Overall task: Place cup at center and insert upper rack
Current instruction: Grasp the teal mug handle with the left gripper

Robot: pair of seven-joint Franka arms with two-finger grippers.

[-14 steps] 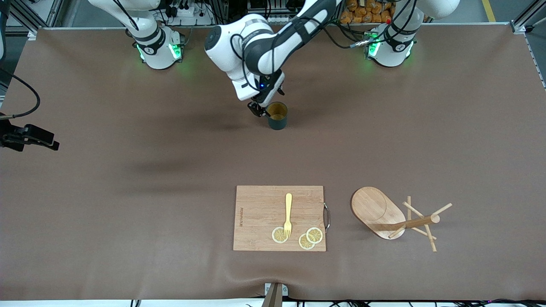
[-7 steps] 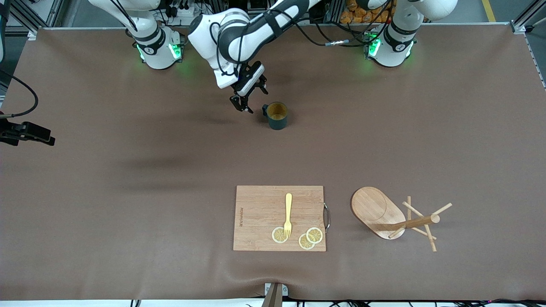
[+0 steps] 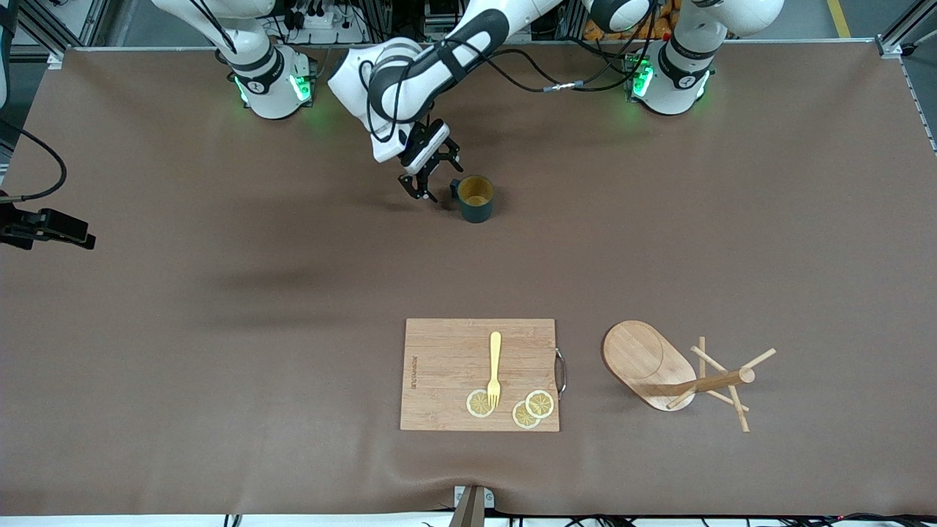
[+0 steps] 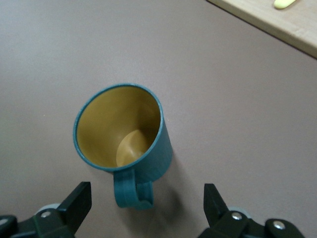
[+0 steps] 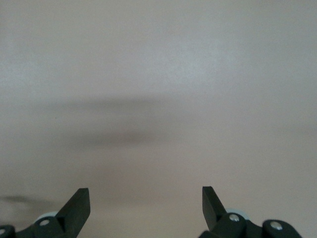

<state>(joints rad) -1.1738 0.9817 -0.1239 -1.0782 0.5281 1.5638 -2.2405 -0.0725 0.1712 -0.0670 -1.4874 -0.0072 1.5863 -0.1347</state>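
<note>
The cup (image 3: 476,199), dark teal with a tan inside, stands upright on the brown table mat (image 3: 219,366), its handle toward the right arm's end. My left gripper (image 3: 437,178) is open and low beside that handle, not touching it. In the left wrist view the cup (image 4: 124,130) is just ahead of my left gripper (image 4: 147,208), and the handle (image 4: 132,192) lies between the spread fingers. The upper rack (image 3: 677,375), a light wooden mug tree, lies on its side near the front camera at the left arm's end. My right gripper (image 5: 146,208) is open and empty over bare mat.
A rectangular wooden cutting board (image 3: 479,375) with a yellow fork (image 3: 495,367) and lemon slices (image 3: 528,408) lies beside the rack, nearer the front camera than the cup. Its corner shows in the left wrist view (image 4: 277,22). A dark gripper-like part (image 3: 51,228) hangs at the right arm's table end.
My left gripper came down from above the cup's handle, drew back toward the right arm's end, then eased a little closer again. The cup has stayed put.
</note>
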